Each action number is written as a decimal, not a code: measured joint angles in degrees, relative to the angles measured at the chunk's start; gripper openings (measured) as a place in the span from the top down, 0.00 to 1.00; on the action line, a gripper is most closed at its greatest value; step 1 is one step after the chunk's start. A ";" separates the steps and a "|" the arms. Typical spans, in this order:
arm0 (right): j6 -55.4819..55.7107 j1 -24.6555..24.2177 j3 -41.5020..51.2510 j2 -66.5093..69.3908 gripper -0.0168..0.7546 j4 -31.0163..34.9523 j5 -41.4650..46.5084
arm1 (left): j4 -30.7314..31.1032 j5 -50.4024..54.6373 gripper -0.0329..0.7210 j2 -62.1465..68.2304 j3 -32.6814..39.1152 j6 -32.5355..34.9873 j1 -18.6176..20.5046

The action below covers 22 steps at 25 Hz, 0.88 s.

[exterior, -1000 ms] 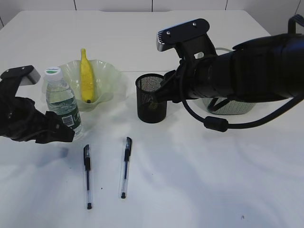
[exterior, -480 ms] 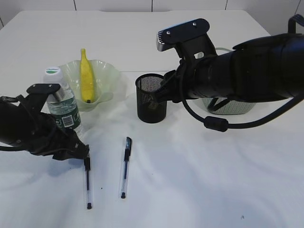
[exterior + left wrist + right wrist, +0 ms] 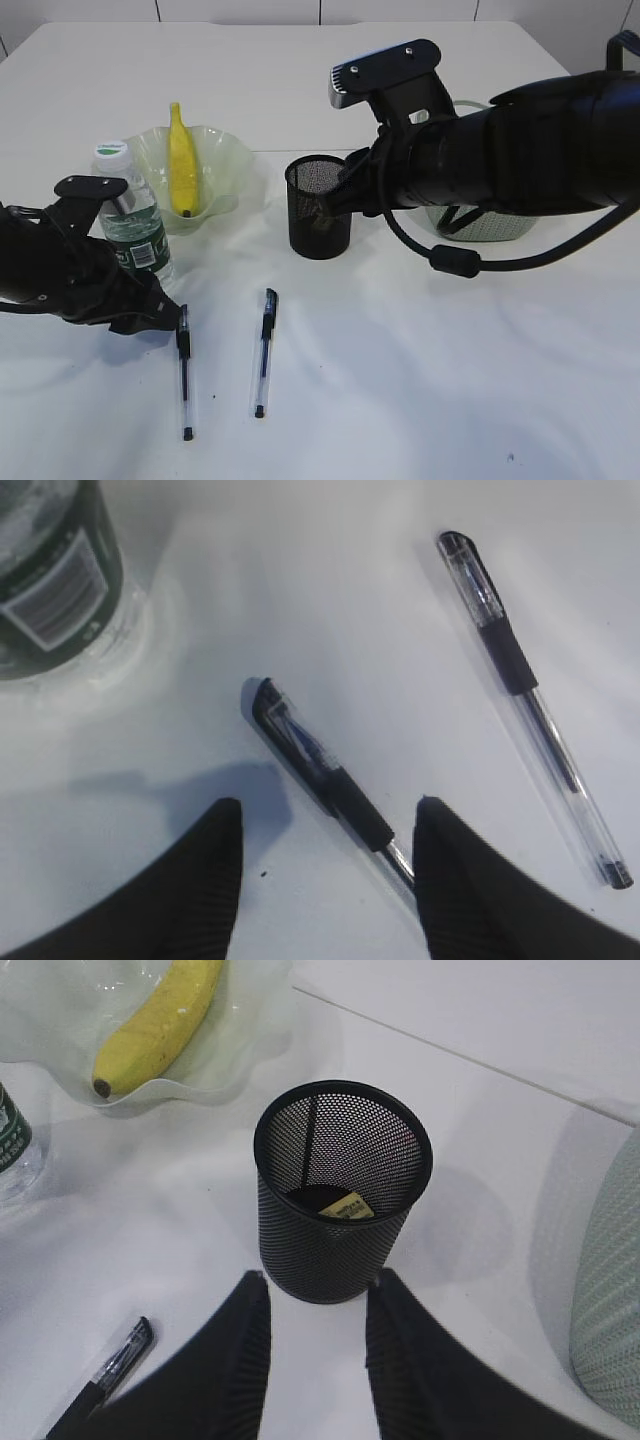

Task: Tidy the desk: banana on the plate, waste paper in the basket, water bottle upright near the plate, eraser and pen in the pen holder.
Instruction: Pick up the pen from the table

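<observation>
- Two pens lie flat on the desk [image 3: 400, 380]: left pen [image 3: 184, 368] and right pen [image 3: 263, 350], well apart from the pen holder [image 3: 319, 207].
- Change over the last second: left gripper [image 3: 165, 315] has swung from beside the water bottle [image 3: 130, 215] down to the cap end of the left pen; between half a second ago and now it barely shifts.
- Left claw: moderately open, fingers [image 3: 200, 880] straddling the left pen's grip section in the left wrist view, nothing held; contact with the pen can't be told.
- Meaning: bottle step looks finished, since the bottle stands upright just beside the plate [image 3: 225, 160]; step in hand is likely the pick of the left pen.
- Right gripper [image 3: 315, 1305]: partly open, empty, hovering just in front of the pen holder; no movement across the three exterior frames.
- Eraser [image 3: 345, 1205] already sits at the bottom of the pen holder, seen in the right wrist view.
- Banana [image 3: 182, 165] lies in the plate, done.
- Basket [image 3: 610, 1300] is at the right edge, mostly hidden behind the right arm; waste paper not visible, can't tell if inside.
- Remaining, by my read: both pens into the holder.
- Risk: thin round pen may roll or slip as the claw closes.
</observation>
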 joint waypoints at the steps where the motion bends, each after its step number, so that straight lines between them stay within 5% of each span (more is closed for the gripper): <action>1: 0.00 0.00 0.00 0.00 0.66 0.00 0.00 | 0.00 -0.25 0.44 0.00 0.00 0.00 -0.04; 12: -0.35 0.00 0.00 0.00 0.66 0.00 0.00 | 0.09 -5.01 0.45 0.00 0.00 0.00 -4.67; 22: -0.54 0.00 0.00 0.00 0.66 0.00 0.00 | 0.23 -9.61 0.45 0.00 0.00 0.00 -4.64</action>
